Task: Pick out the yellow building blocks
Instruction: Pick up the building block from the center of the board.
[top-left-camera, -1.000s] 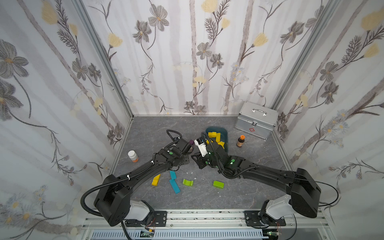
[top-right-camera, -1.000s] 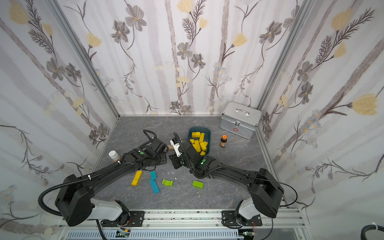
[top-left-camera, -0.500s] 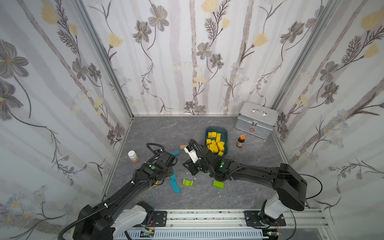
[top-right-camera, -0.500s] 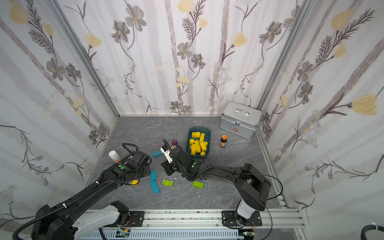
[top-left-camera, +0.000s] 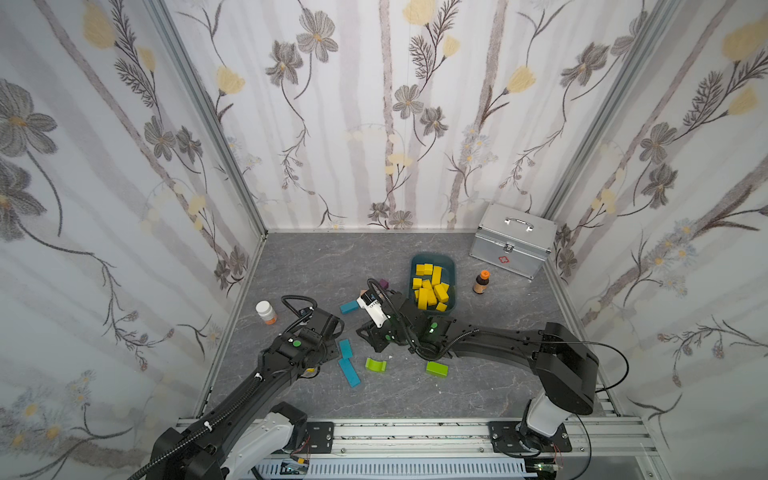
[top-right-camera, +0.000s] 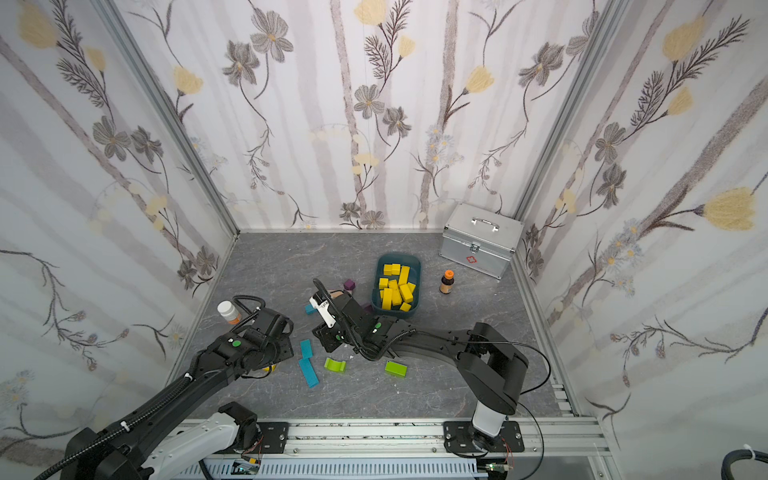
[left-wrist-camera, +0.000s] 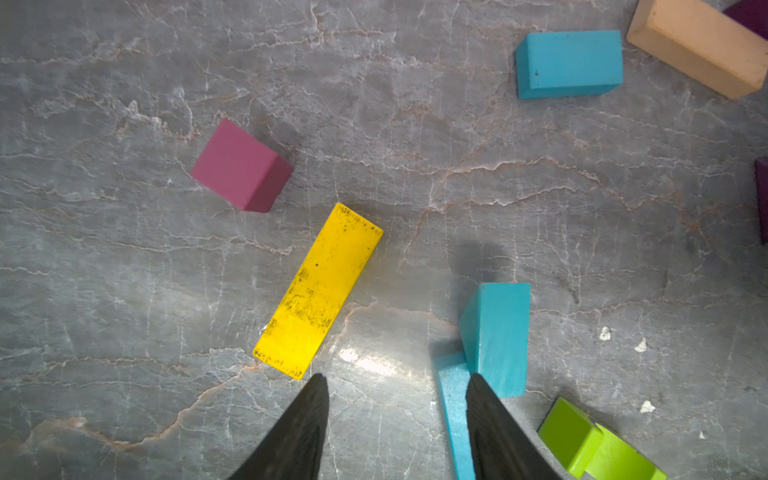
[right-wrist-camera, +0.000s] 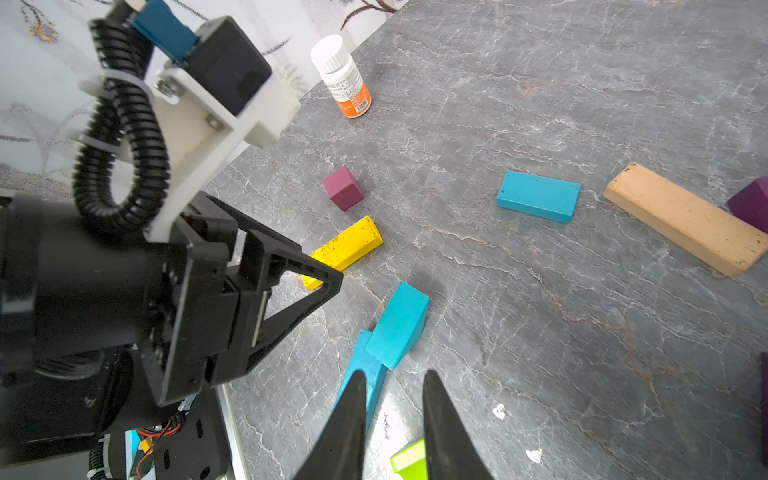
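My left hand (left-wrist-camera: 395, 379) hovers over the worktop (left-wrist-camera: 582, 208) with its fingers spread and nothing between them. One fingertip sits just short of a yellow bar (left-wrist-camera: 318, 291) lying flat there (a magenta cube (left-wrist-camera: 241, 166) sits near its far end). My right hand (right-wrist-camera: 395, 376) is open and empty. The other yellow building blocks (top-left-camera: 430, 286) are heaped in the teal bin (top-left-camera: 432, 257).

The building block (left-wrist-camera: 318, 291) was yellow with black scuffs, the cube (left-wrist-camera: 242, 166) magenta, the table (left-wrist-camera: 124, 270) grey, marble-veined.
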